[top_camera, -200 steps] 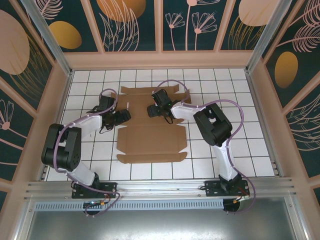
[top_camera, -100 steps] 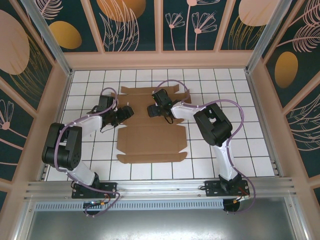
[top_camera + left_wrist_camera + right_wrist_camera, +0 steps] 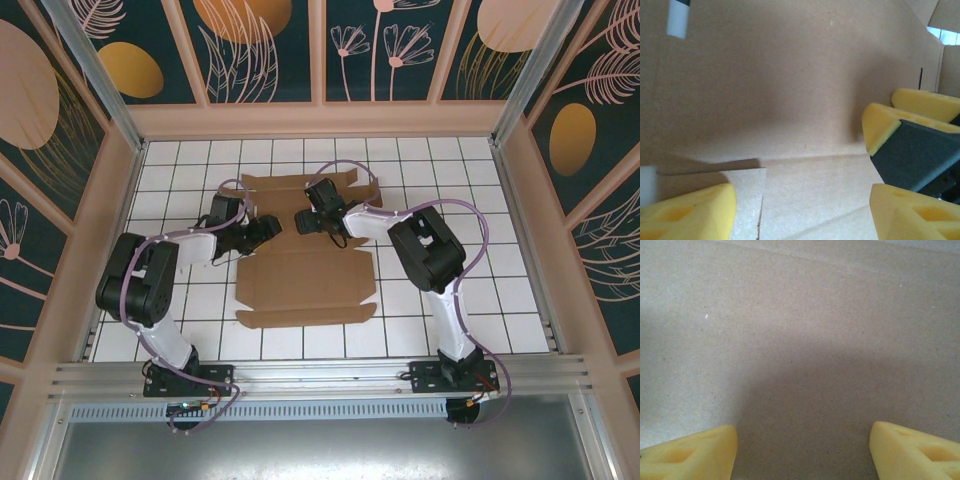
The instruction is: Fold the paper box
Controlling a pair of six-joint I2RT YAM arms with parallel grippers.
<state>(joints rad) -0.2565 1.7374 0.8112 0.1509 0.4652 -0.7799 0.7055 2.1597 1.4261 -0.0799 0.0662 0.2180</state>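
The paper box (image 3: 305, 282) is a flat brown die-cut sheet lying on the white tiled table, flaps spread out. My left gripper (image 3: 266, 229) reaches over the sheet's left edge, open; in the left wrist view its yellow fingertips (image 3: 695, 207) straddle a crease in the cardboard (image 3: 790, 75). My right gripper (image 3: 306, 220) hovers low over the sheet's upper middle, open, with bare cardboard (image 3: 800, 340) between its fingertips (image 3: 695, 450). In the left wrist view the right gripper's yellow fingers (image 3: 890, 125) stand at the right.
The tiled table (image 3: 480, 250) is fenced by peach-coloured walls (image 3: 320, 120) on three sides and a metal rail (image 3: 320, 375) at the near edge. Both arm bases sit at that rail.
My left gripper has slid right, further in over the sheet's left edge. The right arm and the sheet have stayed put.
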